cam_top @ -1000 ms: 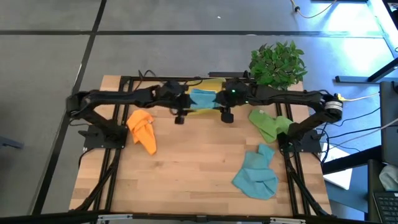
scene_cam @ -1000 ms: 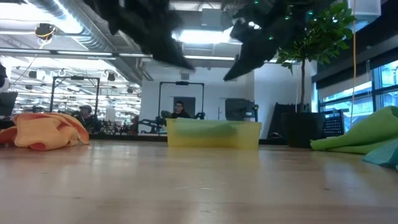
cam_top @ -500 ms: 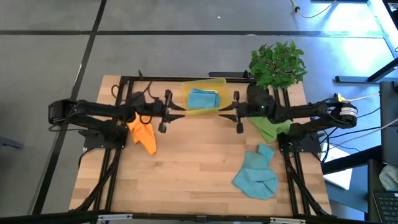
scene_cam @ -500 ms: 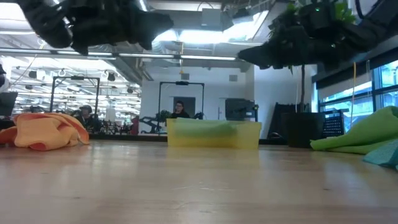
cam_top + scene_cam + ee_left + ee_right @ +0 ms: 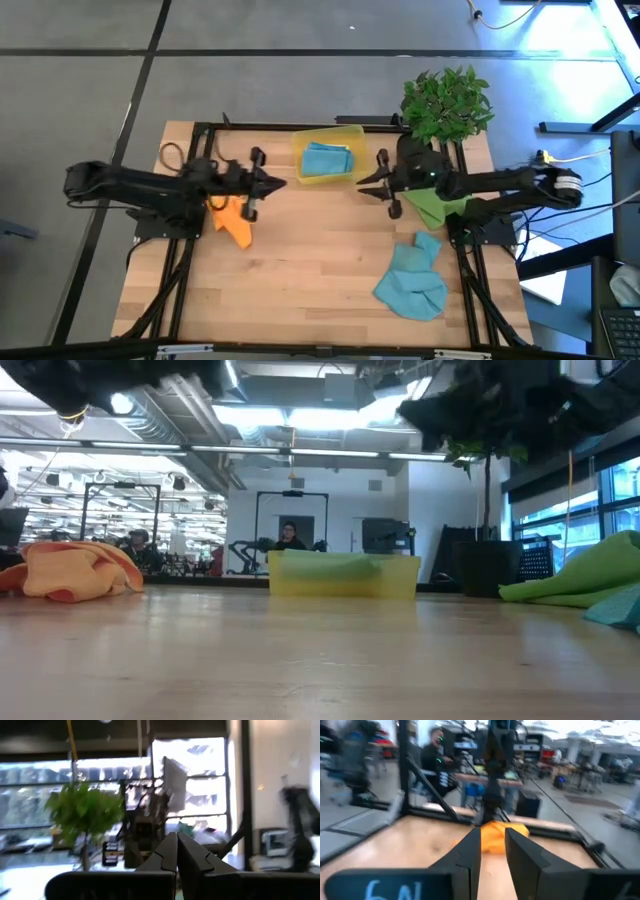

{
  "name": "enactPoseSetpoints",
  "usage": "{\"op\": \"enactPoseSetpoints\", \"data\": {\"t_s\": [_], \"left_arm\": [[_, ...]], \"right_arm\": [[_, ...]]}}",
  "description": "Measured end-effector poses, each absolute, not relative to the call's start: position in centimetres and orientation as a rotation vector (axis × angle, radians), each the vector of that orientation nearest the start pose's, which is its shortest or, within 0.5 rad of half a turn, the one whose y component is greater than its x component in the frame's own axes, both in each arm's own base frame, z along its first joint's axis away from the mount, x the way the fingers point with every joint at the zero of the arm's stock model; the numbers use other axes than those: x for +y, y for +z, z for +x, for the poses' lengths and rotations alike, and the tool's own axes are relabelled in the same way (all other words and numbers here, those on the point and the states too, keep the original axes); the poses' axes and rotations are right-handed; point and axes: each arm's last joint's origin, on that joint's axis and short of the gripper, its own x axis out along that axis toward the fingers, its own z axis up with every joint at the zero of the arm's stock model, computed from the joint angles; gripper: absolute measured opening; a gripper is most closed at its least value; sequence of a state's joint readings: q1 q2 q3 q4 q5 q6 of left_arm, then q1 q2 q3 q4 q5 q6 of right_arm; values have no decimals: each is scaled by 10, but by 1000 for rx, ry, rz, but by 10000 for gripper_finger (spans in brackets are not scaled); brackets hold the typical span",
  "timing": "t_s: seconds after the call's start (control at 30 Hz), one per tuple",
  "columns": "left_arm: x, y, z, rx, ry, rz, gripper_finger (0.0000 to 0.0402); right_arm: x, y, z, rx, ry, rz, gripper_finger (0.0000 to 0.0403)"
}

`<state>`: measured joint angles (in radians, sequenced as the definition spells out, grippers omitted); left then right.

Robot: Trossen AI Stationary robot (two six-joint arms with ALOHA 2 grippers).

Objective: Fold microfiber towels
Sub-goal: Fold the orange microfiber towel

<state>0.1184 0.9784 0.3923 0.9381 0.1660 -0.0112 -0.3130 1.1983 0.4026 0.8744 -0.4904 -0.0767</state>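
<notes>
A folded teal-blue towel (image 5: 325,160) lies in the yellow bin (image 5: 331,133) at the table's far middle. On the bare wood lie three crumpled towels: an orange one (image 5: 232,214) at the left, a green one (image 5: 436,204) at the right, and a teal-blue one (image 5: 412,282) near the front right. My left gripper (image 5: 279,182) hangs shut in the air left of the bin, above the orange towel's far side, fingers together (image 5: 176,846). My right gripper (image 5: 363,186) hangs right of the bin, its fingers a little apart (image 5: 492,845) with nothing between them.
A potted plant (image 5: 447,100) stands at the far right corner behind the right arm. The arms' black frames run along the table's left and right sides. Bare wood stretches across the middle and near left of the table (image 5: 300,270).
Both grippers have drawn back from over the bin, the left toward the table's left edge and the right toward its right edge. Both have tipped up from pointing down to about level. The left gripper has shut. The teal-blue towel has stayed in the bin.
</notes>
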Motion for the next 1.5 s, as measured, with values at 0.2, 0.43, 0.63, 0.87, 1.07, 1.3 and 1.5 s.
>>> {"op": "enactPoseSetpoints", "data": {"t_s": [0.2, 0.43, 0.63, 0.87, 1.07, 1.3, 1.5], "left_arm": [[2, 284, 160, -275, 16, 35, 0], [-12, 264, 139, -170, -10, 17, 0], [-13, 266, 104, -334, 46, 88, 0], [-11, 229, 89, -364, 40, 92, 0], [-10, 212, 88, -366, 88, 83, 0], [-10, 204, 90, -341, 87, 89, 0], [-10, 203, 90, -337, 86, 90, 0]], "right_arm": [[-43, 241, 194, -149, 152, -120, 67], [-30, 236, 161, -237, 100, -210, 25], [-24, 239, 140, -325, 83, -292, 7], [-27, 238, 130, -347, -97, -348, 11], [-28, 237, 129, -340, -140, -374, 8], [-26, 244, 122, -398, -159, -433, 11], [-26, 251, 118, -463, -221, -489, 12]]}}
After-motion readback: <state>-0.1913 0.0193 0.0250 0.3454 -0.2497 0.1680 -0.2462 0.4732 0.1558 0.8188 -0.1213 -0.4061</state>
